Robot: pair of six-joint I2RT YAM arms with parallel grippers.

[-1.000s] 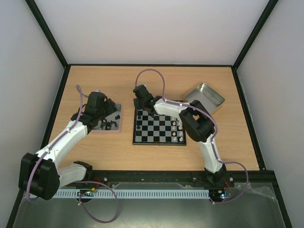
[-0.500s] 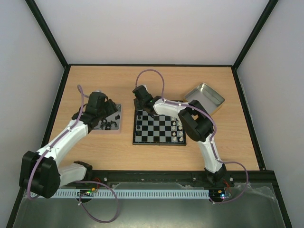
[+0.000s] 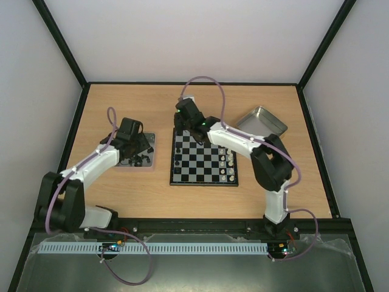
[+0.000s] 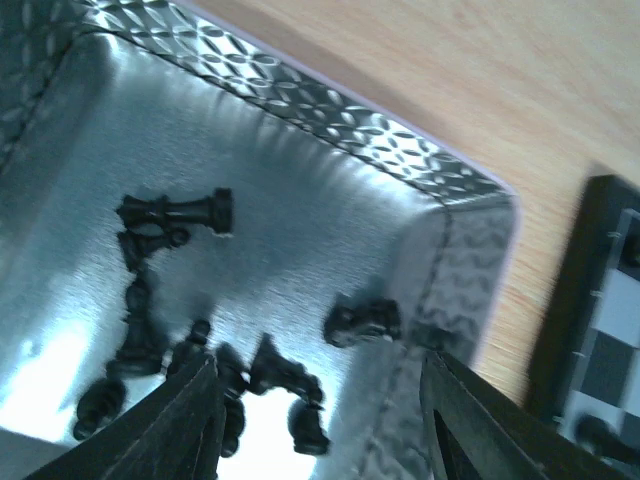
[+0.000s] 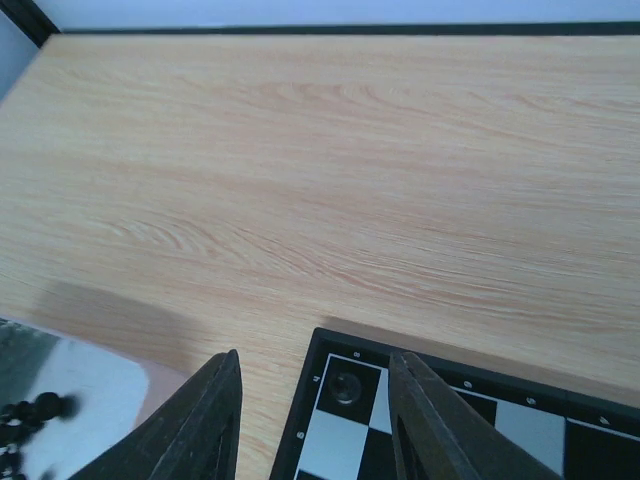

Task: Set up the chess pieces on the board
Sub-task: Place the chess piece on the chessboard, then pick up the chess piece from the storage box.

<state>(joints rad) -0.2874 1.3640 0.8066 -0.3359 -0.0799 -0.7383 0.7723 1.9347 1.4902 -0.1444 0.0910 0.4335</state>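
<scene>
1. My left claw (image 4: 320, 410) hangs partly spread over the metal tray (image 4: 330, 105), gripping nothing. The black chess pieces (image 4: 170, 212) lie jumbled beneath it.
2. My right claw (image 5: 315, 400) is parted and empty above the far-left corner of the board (image 3: 203, 164), where one black piece (image 5: 346, 386) stands.
3. The metal tray sits at the board's 9 o'clock, its wall between them.
4. A second tray (image 3: 261, 121) lies at 2 o'clock; pale pieces (image 3: 229, 165) line the 3 o'clock edge.

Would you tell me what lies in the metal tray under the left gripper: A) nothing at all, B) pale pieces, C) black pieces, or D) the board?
C: the left wrist view shows several black pieces lying loose on the floor of the tray.
</scene>
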